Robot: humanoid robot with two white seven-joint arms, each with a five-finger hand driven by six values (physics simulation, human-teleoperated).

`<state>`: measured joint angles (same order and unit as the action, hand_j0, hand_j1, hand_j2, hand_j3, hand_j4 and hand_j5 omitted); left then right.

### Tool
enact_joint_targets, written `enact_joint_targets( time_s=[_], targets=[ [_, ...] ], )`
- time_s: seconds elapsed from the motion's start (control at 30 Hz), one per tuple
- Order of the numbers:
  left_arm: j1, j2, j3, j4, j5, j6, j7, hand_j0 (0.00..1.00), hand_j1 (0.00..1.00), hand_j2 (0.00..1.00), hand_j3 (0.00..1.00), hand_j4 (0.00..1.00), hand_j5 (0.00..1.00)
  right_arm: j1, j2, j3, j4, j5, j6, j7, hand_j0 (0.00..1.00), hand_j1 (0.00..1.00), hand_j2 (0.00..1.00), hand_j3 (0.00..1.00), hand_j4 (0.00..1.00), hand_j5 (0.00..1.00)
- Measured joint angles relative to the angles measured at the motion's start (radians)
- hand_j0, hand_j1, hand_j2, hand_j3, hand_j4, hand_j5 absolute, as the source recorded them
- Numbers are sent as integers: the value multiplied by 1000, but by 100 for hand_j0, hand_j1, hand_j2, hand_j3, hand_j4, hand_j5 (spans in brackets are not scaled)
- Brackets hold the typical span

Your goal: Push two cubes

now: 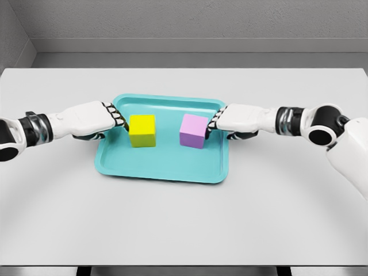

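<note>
While curled fingers flank yellow cube, purple cube, tray middle open.

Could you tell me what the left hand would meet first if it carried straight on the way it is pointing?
The yellow cube. The left hand points rightward over the teal tray, fingertips apparently already at the cube's left face. Beyond it sits the purple cube.

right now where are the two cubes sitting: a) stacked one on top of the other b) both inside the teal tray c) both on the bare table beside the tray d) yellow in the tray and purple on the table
b, since the yellow cube and the purple cube both stand apart, side by side, on the floor of the teal tray, with the left hand beside the yellow one and the right hand beside the purple one.
</note>
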<state>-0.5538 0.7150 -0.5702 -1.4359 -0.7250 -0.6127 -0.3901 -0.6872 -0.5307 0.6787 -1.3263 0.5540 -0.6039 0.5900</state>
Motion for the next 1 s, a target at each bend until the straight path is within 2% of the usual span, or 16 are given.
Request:
enact_joint_targets(
  time_s=[0.5, 0.8, 1.0],
  targets=[
    [-9, -30, 3, -2, 0, 0, -28, 75, 75, 75, 75, 75, 75, -37, 17, 7, 53, 29, -9, 1, 67, 67, 67, 67, 67, 67],
    [-8, -39, 5, -17, 0, 0, -39, 75, 75, 75, 75, 75, 75, -49, 58, 17, 60, 56, -10, 1, 66, 66, 66, 66, 66, 66],
    [-6, -51, 6, -23, 1, 0, -49, 75, 75, 75, 75, 75, 75, -68, 86, 23, 104, 43, -4, 2, 66, 66, 66, 66, 66, 66]
  ],
)
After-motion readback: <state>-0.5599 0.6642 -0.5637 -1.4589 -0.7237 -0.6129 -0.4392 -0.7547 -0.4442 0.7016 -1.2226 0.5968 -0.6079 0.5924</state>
